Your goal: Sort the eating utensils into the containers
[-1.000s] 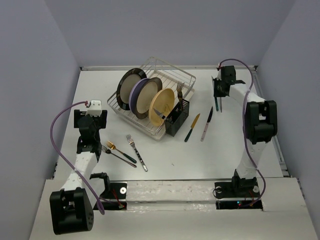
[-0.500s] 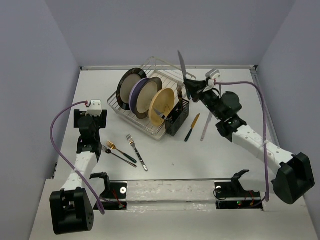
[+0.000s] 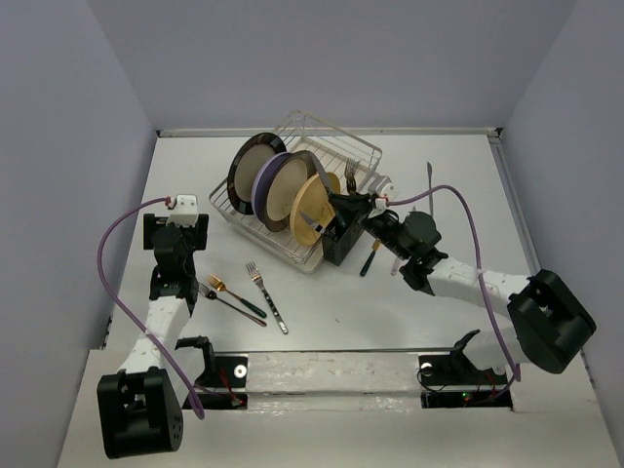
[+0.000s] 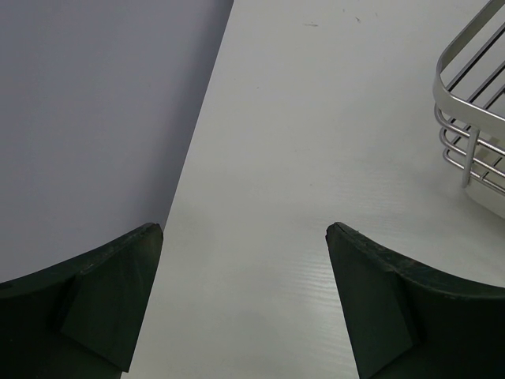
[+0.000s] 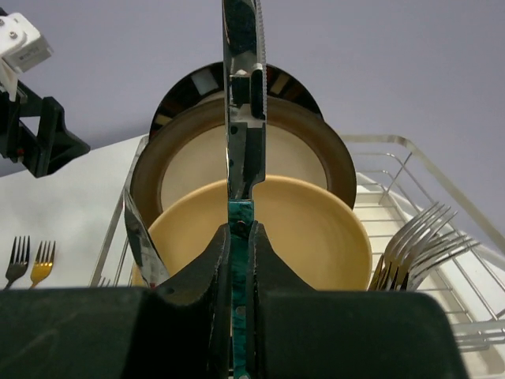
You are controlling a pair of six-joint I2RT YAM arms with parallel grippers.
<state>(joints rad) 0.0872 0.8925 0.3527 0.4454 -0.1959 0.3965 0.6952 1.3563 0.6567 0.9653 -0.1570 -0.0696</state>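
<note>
Teal-handled knife: centre frame, blade up, pinched in right gripper
Left gripper: jaws wide apart, empty

A dark plate, a purple-rimmed plate and a yellow plate stand on edge in the wire dish rack.

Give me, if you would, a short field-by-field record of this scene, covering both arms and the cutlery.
right fingers: shut on teal-handled knife, blade toward the plates
left fingers: open, empty, over the table
black holder: against the wire rack, forks inside
loose cutlery: three loose forks by the left arm, green-handled knife beneath the right arm
</note>
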